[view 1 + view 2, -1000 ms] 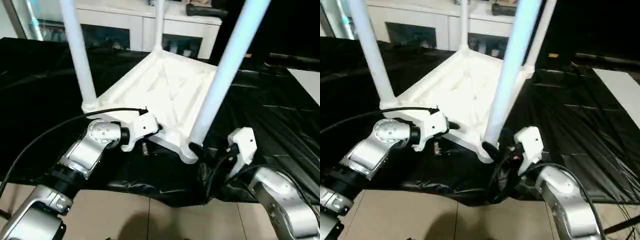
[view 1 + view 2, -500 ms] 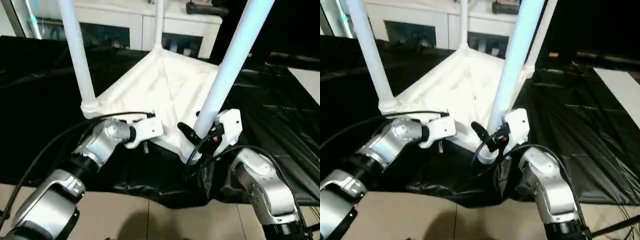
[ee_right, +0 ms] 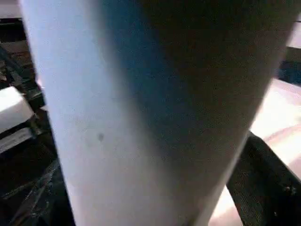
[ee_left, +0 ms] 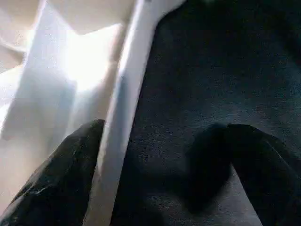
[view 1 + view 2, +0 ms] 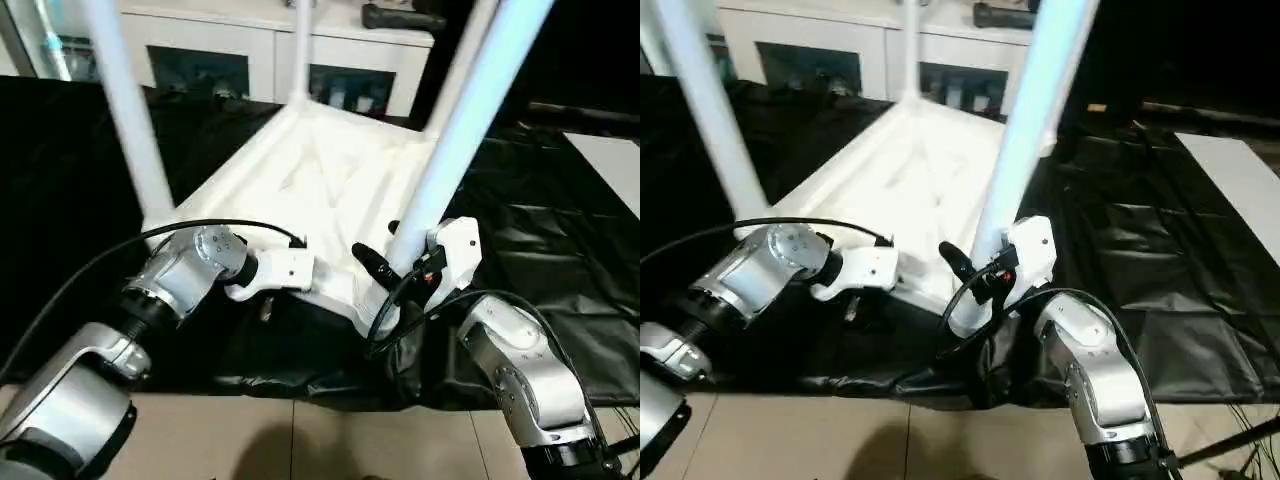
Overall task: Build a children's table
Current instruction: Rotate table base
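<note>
A second ago the right gripper [image 5: 392, 262] sat low beside the near corner socket [image 5: 375, 310] of the upside-down tabletop [image 5: 330, 175]; it has since risen and swung in against the near right leg [image 5: 455, 130], one black finger [image 5: 372, 264] now lying across the leg's base. The left gripper [image 4: 155, 160] has slid along the tabletop's near edge [image 4: 120, 127], its jaws straddling that rim. The near left leg [image 5: 125, 110] has shifted leftward in the head views, which have themselves shifted.
</note>
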{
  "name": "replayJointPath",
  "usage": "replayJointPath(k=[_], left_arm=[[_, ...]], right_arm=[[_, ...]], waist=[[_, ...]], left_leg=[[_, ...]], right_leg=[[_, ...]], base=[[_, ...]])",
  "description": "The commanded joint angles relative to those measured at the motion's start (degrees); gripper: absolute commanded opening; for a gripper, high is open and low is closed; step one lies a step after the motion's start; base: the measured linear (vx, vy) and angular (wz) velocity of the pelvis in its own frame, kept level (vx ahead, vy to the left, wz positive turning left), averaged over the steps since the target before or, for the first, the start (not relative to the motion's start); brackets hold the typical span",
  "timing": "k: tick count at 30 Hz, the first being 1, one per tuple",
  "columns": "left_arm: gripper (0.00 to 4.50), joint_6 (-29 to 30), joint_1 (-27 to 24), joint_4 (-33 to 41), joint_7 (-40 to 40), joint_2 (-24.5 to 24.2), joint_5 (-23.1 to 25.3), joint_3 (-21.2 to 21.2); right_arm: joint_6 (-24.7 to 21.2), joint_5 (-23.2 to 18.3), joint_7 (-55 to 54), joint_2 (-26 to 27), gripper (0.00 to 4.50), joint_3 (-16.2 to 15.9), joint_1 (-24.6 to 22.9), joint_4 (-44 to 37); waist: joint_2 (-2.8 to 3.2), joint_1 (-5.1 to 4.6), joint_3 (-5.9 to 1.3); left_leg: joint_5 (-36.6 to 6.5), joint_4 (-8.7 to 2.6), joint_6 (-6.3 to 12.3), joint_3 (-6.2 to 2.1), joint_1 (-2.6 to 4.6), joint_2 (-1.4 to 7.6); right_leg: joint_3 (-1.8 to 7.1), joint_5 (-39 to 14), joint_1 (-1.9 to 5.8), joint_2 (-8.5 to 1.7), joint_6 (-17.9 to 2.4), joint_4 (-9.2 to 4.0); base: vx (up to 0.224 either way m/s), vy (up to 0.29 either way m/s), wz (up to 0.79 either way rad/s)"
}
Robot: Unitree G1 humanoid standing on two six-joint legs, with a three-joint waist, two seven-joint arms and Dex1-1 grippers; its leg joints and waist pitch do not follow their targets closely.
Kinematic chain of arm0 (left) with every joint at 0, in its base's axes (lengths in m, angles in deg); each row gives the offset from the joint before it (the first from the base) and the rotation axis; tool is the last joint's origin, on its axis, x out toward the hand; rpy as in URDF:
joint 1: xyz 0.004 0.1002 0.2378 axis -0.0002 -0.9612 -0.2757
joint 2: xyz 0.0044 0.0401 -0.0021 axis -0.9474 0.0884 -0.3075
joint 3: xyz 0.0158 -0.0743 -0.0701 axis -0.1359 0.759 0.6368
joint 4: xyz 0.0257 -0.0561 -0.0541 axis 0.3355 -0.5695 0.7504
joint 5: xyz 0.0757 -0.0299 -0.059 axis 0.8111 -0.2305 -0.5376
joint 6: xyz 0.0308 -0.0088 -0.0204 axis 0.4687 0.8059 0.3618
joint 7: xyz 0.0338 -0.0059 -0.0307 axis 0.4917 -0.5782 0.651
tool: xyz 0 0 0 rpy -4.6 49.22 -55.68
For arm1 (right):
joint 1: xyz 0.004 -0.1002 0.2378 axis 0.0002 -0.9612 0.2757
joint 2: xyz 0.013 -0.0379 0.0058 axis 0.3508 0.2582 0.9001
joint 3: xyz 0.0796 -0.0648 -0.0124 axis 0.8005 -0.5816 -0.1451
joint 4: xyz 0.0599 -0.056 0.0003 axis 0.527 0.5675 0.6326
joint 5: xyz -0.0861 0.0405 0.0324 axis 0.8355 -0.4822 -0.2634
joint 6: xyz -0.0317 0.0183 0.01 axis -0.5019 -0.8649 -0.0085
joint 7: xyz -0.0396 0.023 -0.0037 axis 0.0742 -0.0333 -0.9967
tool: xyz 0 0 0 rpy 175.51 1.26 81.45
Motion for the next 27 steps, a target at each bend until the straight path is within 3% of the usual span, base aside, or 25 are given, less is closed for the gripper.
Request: replayJointPath(k=[1, 2, 3, 6, 13, 15, 16, 17, 18, 20, 21, 24, 25, 26, 27], left_arm=[[4.47, 0.8, -1.5, 0.9, -4.5, -1.6, 0.0, -1.5], [4.47, 2.3, -2.5, 3.6, -6.4, -2.6, -0.9, -1.5], [4.47, 3.9, -3.6, 6.6, -8.1, -3.9, -1.8, -1.4], [4.47, 5.7, -5.2, 10.0, -8.7, -5.0, -2.5, -0.8], [4.47, 11.0, -9.3, 16.7, -6.0, -5.7, -4.1, 2.3], [4.47, 11.5, -10.3, 17.7, -5.1, -5.8, -4.4, 2.8], [4.47, 12.2, -11.1, 19.0, -4.4, -5.9, -4.8, 3.3], [4.47, 12.4, -12.4, 20.4, -2.1, -5.4, -5.3, 4.4], [4.47, 12.4, -12.4, 20.4, -2.1, -5.4, -5.3, 4.4], [4.47, 11.3, -12.5, 19.7, 0.8, -4.0, -5.5, 5.9], [4.47, 11.5, -12.3, 18.8, 3.4, -1.9, -6.4, 7.9], [4.47, 12.0, -12.5, 18.9, 4.8, 0.7, -8.5, 10.1], [4.47, 12.1, -12.6, 19.0, 4.8, 1.5, -9.4, 10.5], [4.47, 11.9, -12.7, 19.0, 5.0, 1.8, -9.7, 10.6], [4.47, 11.8, -12.7, 18.9, 5.2, 2.2, -10.0, 10.7]], right_arm=[[0.5, 1.0, -1.7, -1.5, 3.57, 3.0, 0.8, 1.5], [0.8, 0.9, -1.5, -1.9, 3.57, 3.4, 0.9, 1.9], [1.1, 0.9, -1.4, -2.3, 3.57, 3.9, 0.9, 2.2], [1.4, 0.9, -1.2, -2.7, 3.57, 4.5, 0.9, 2.8], [2.0, 1.0, -1.4, -2.7, 3.57, 4.3, 1.1, 4.1], [2.2, 1.1, -1.4, -2.6, 3.57, 4.2, 1.3, 4.6], [2.3, 1.1, -1.5, -2.6, 3.57, 4.1, 1.5, 5.0], [2.4, 1.0, -1.9, -2.4, 3.57, 4.2, 2.2, 6.1], [2.4, 1.0, -1.9, -2.4, 3.57, 4.2, 2.2, 6.1], [2.3, 0.9, -2.0, -2.1, 3.57, 4.3, 2.7, 6.8], [2.5, 1.0, -1.8, -1.9, 3.57, 4.0, 3.2, 7.5], [2.6, 1.2, -1.0, -1.5, 3.57, 3.4, 3.8, 8.2], [2.6, 1.2, -0.7, -1.4, 3.57, 3.2, 4.0, 8.3], [2.7, 1.2, -0.6, -1.4, 3.57, 3.1, 4.1, 8.4], [2.7, 1.2, -0.5, -1.3, 3.57, 3.0, 4.2, 8.5]], waist=[[0.88, 0.55, -3.27], [1.13, 0.6, -3.3], [1.06, 0.4, -3.23], [1.14, 0.22, -3.31], [0.6, -0.24, -3.03], [0.73, -0.17, -3.01], [0.48, -0.22, -3.0], [0.43, -0.21, -3.01], [-0.01, -0.35, -3.05], [0.39, -0.32, -3.1], [-0.14, -0.34, -2.99], [-0.12, -0.13, -3.0], [-0.91, -0.09, -2.96], [-0.65, 0.07, -2.89], [-0.81, 0.08, -2.89]], left_leg=[[-9.8, -4.59, -0.59, 0.14, -0.14, 0.54], [-10.2, -4.59, -0.69, 0.13, 0.06, 0.64], [-10.3, -4.66, -0.7, 0.1, -0.16, 0.67], [-10.6, -4.59, -0.72, 0.18, 0.1, 0.68], [-12.4, -4.68, -0.47, 0.23, 0.11, 0.74], [-12.6, -4.64, -0.37, 0.31, 0.22, 0.67], [-12.2, -4.7, -0.28, 0.26, 0.04, 0.68], [-12.2, -4.7, -0.26, 0.25, 0.06, 0.75], [-12.0, -4.64, -0.15, 0.27, -0.07, 0.78], [-11.4, -4.53, 0.05, 0.35, 0.12, 0.65], [-11.5, -4.54, 0.17, 0.43, 0.03, 0.6], [-12.1, -4.46, 0.19, 0.49, 0.13, 0.55], [-12.1, -4.53, 0.34, 0.46, -0.09, 0.58], [-12.3, -4.63, 0.26, 0.31, -0.25, 0.52], [-12.4, -4.57, 0.25, 0.35, -0.18, 0.56]], right_leg=[[1.53, -8.1, 3.46, -3.15, -12.4, -3.24], [1.57, -8.2, 3.38, -3.23, -12.7, -3.21], [1.58, -7.9, 3.49, -3.18, -12.9, -3.12], [1.54, -8.0, 3.35, -3.09, -13.2, -3.09], [1.59, -13.3, 2.94, -3.07, -12.2, -3.55], [1.57, -13.7, 2.75, -2.91, -12.1, -3.72], [1.55, -13.5, 2.86, -2.91, -12.0, -3.65], [1.53, -13.8, 2.83, -2.96, -11.7, -3.61], [1.49, -13.7, 2.88, -2.96, -11.8, -3.56], [1.54, -13.4, 2.66, -2.87, -11.6, -3.65], [1.51, -13.6, 2.66, -2.75, -11.4, -3.75], [1.49, -14.8, 2.6, -2.87, -11.5, -3.89], [1.42, -15.9, 2.68, -2.88, -10.9, -4.05], [1.42, -17.9, 2.77, -3.0, -9.9, -4.09], [1.44, -18.6, 2.62, -3.04, -9.6, -4.19]], base=[[0.0, 0.0, 0.0], [0.0, 0.0, 0.0], [0.0, 0.0, 0.0], [0.0, 0.0, 0.0], [0.0, 0.0, 0.0], [0.0, 0.0, 0.0], [0.0, 0.0, 0.0], [0.0, 0.0, 0.0], [0.0, 0.0, 0.0], [0.0, 0.0, 0.0], [0.0, 0.0, 0.0], [0.0, 0.0, 0.0], [0.0, 0.0, 0.0], [0.0, 0.0, 0.0], [0.0, 0.0, 0.0]])
